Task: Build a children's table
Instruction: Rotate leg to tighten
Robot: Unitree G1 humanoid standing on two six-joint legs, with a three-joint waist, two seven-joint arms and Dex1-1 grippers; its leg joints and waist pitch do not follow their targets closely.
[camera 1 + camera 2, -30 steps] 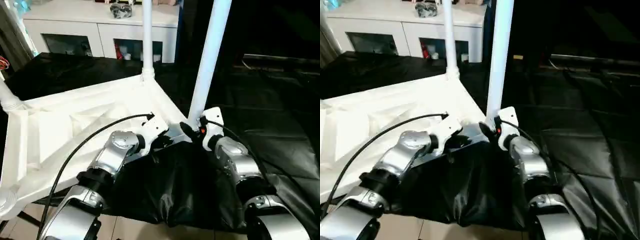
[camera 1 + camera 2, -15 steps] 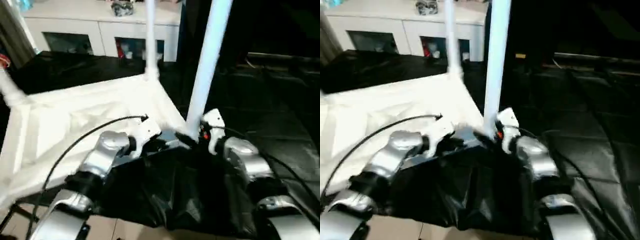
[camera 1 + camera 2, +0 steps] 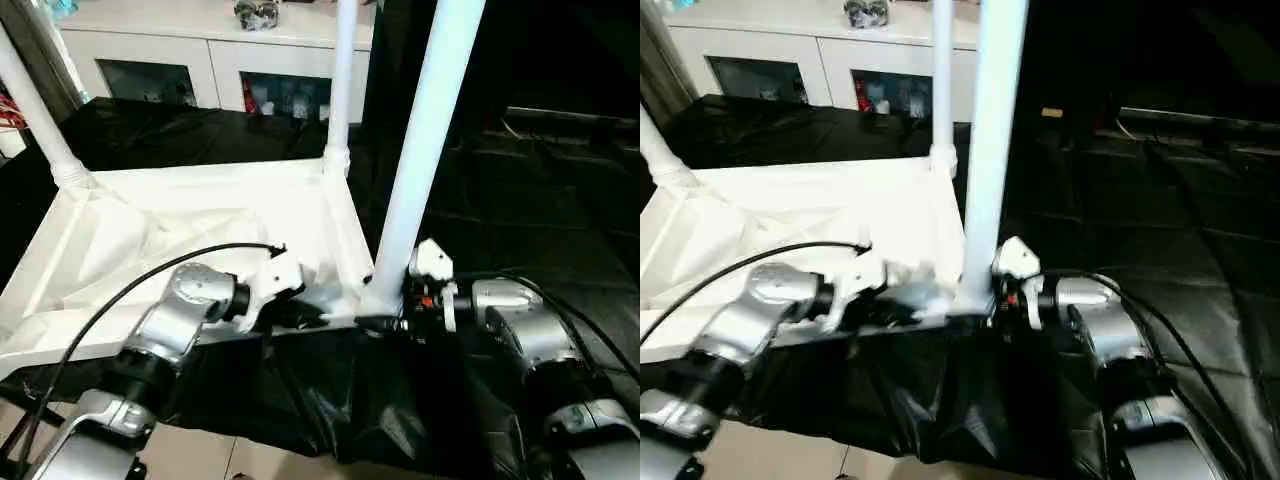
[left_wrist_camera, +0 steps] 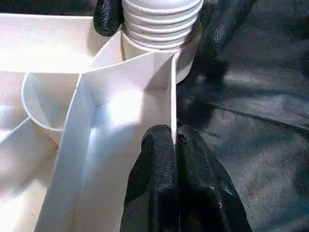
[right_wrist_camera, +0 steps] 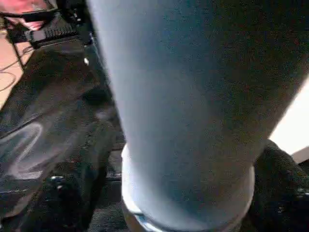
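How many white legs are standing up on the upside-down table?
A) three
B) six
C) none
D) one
A, three: one table leg stands at the near corner by the right gripper, another leg at the far corner, and a third leg at the left corner of the tabletop.

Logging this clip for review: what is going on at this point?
A humanoid robot is assembling a white plastic tabletop, lying ribbed underside up on a black-covered surface. The left gripper is shut on the tabletop's rim near the corner. The right gripper has its jaws around the base of the near long white tube leg, standing in the corner socket. Two more legs stand in far corners.
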